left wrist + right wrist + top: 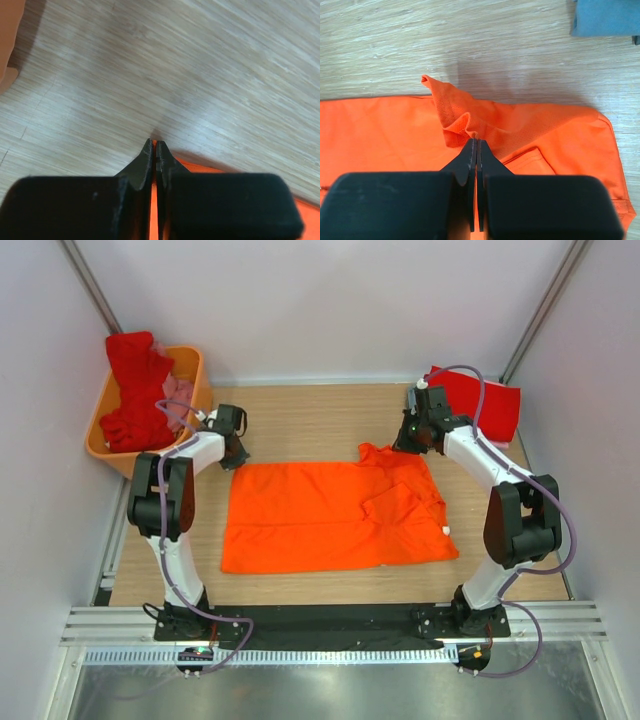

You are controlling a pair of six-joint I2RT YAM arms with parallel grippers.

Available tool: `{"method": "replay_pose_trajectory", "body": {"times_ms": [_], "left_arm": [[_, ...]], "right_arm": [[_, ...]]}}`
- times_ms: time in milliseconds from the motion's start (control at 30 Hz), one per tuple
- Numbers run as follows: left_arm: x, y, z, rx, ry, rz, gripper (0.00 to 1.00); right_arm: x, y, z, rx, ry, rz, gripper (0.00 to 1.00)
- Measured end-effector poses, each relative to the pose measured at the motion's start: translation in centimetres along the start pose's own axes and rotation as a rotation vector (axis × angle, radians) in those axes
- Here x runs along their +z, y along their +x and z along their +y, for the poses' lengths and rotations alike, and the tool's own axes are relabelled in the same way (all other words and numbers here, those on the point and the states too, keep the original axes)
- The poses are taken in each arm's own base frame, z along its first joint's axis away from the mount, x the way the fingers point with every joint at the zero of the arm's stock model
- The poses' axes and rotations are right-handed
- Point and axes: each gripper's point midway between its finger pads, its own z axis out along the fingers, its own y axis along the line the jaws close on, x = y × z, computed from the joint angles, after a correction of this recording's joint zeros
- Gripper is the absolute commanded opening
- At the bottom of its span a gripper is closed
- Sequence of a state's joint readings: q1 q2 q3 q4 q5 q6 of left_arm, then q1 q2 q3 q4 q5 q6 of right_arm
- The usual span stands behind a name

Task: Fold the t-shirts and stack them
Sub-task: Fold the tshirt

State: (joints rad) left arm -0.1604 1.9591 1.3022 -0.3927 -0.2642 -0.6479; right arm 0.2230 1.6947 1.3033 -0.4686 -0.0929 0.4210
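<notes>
On table [320, 420] | orange t-shirt [330, 515] spread flat | left tool [155, 145], right tool [475, 141] pinching it

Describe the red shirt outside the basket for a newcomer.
Go to the far right corner of the table, beyond the right gripper. The red shirt lies there folded flat, unlike the crumpled red one in the basket at far left or the orange shirt spread mid-table.

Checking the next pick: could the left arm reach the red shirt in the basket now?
Probably not yet: left gripper is shut on the orange shirt, though the basket sits close by.
</notes>
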Motion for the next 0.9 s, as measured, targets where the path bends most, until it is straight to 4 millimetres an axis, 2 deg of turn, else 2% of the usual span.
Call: {"method": "replay_pose_trajectory", "body": {"times_ms": [167, 400, 567, 700, 900], "left_arm": [[-0.6, 0.4, 0.3, 0.004, 0.001, 0.011, 0.00], [-3.3, -0.8, 0.1, -0.002, 0.037, -0.013, 0.00], [-5.4, -1.3, 0.2, 0.009, 0.062, -0.035, 0.00], [-6.2, -0.7, 0.8, 0.016, 0.069, -0.030, 0.00], [-7.2, 0.5, 1.9, 0.022, 0.062, -0.011, 0.00]], "right_arm": [[-0.1, -0.1, 0.0, 0.000, 0.001, 0.000, 0.01], [-0.7, -0.3, 0.2, 0.000, 0.000, -0.005, 0.01], [-2.7, -1.1, 0.7, -0.004, -0.014, -0.044, 0.01], [-4.8, -1.7, 1.0, -0.008, -0.026, -0.091, 0.01], [-6.8, -0.8, 0.4, -0.009, -0.014, -0.114, 0.01]]}}
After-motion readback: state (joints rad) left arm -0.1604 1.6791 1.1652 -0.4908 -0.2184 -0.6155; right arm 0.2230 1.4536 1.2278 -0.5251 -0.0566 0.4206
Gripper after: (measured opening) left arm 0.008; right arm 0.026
